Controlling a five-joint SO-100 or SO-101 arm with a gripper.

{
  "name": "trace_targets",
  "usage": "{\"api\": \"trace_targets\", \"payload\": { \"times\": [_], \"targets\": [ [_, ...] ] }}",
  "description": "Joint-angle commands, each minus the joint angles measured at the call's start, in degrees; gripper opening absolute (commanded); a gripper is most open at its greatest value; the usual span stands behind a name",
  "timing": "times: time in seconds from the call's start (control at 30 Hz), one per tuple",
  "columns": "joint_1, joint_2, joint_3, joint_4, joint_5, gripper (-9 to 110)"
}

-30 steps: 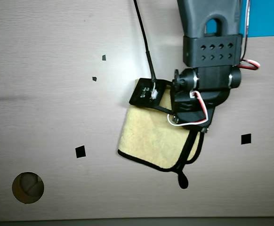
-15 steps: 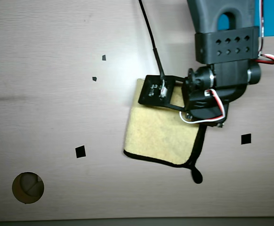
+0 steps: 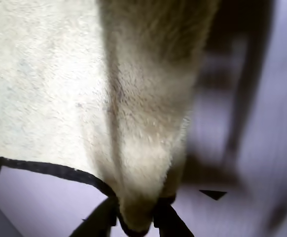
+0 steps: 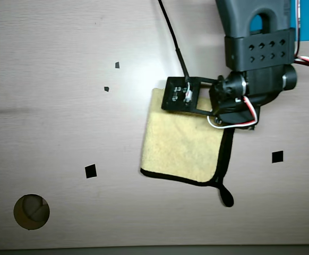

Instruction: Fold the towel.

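Note:
The pale yellow fuzzy towel lies on the table right of centre in the overhead view, with black edging along its lower and right sides and a black loop at its lower right corner. In the wrist view the towel fills the left and middle, and a raised ridge of it runs down into my gripper. The two dark fingers are closed on that ridge at the black-edged border. In the overhead view the arm's wrist covers the towel's upper right edge and hides the fingers.
The table is pale wood grain. Black square marks lie on it at the left and right, with two small ones further up. A round hole sits at the lower left. A black cable runs up from the wrist.

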Motion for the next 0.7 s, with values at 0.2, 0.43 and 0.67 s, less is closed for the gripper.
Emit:
{"api": "trace_targets", "payload": {
  "times": [0.2, 0.43, 0.67],
  "targets": [
    [-3.60, 2.99, -6.42, 6.50, -1.85, 15],
    [2.99, 10.72, -1.32, 1.05, -4.13, 10],
    [6.86, 9.14, 5.01, -10.11, -5.10, 0]
  ]
}}
